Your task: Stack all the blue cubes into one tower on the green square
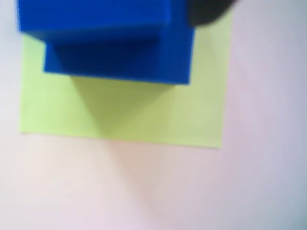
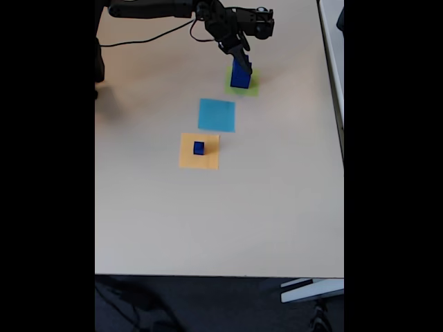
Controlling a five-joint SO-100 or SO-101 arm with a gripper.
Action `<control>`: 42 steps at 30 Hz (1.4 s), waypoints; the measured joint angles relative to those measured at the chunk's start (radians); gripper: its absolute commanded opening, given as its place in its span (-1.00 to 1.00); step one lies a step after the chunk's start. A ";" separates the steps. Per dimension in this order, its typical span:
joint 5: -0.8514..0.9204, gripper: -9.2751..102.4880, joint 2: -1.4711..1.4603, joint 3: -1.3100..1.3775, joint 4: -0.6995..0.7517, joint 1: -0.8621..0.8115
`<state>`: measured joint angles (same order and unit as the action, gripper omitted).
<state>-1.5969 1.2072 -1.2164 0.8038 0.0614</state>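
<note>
Two blue cubes stacked in my wrist view: a lower cube with another cube on top, both on the green square. My fixed view shows that tower on the green patch at the counter's far end, fingers right at its top; can't tell if they're clenched or released. One tiny blue cube sits on the orange square. Light-blue square lies between orange and green
</note>
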 measured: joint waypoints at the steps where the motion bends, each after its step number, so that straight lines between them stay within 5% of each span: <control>1: 0.000 -0.44 0.000 0.000 0.000 0.000; 6: 0.006 -0.83 0.000 0.012 0.021 0.000; 42: 0.092 -0.84 0.109 0.037 0.250 -0.020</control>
<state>-1.5048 1.3162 -1.1796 1.0538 0.0414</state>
